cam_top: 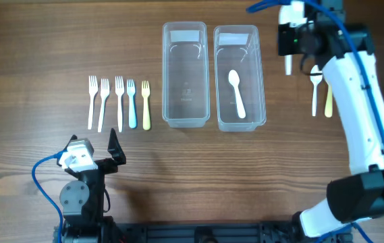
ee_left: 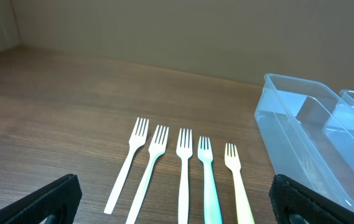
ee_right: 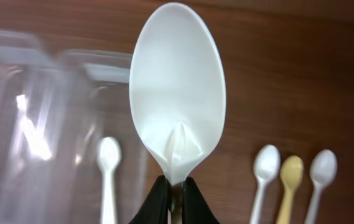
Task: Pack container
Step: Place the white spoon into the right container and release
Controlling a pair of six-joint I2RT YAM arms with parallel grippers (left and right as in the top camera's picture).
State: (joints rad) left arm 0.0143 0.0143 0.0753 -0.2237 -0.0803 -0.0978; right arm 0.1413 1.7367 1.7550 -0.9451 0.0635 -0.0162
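Observation:
Two clear containers stand side by side: the left one (cam_top: 165, 74) has nothing in it, the right one (cam_top: 260, 74) holds a white spoon (cam_top: 236, 91). My right gripper (cam_top: 291, 42) hovers beyond the right container's far right corner, shut on another white spoon (ee_right: 177, 93), pinched at the neck with the bowl sticking out past the fingertips (ee_right: 175, 193). Several forks (cam_top: 119, 101), white, light blue and yellow, lie in a row left of the containers. My left gripper (cam_top: 94, 145) rests just in front of the forks (ee_left: 184, 168), open and holding nothing.
A white spoon (cam_top: 316, 84) and a yellow spoon (cam_top: 328, 101) lie on the wood right of the containers, partly under my right arm. The right wrist view shows a third pale spoon (ee_right: 323, 168) beside them. The left container's wall (ee_left: 301, 124) is at the left wrist view's right.

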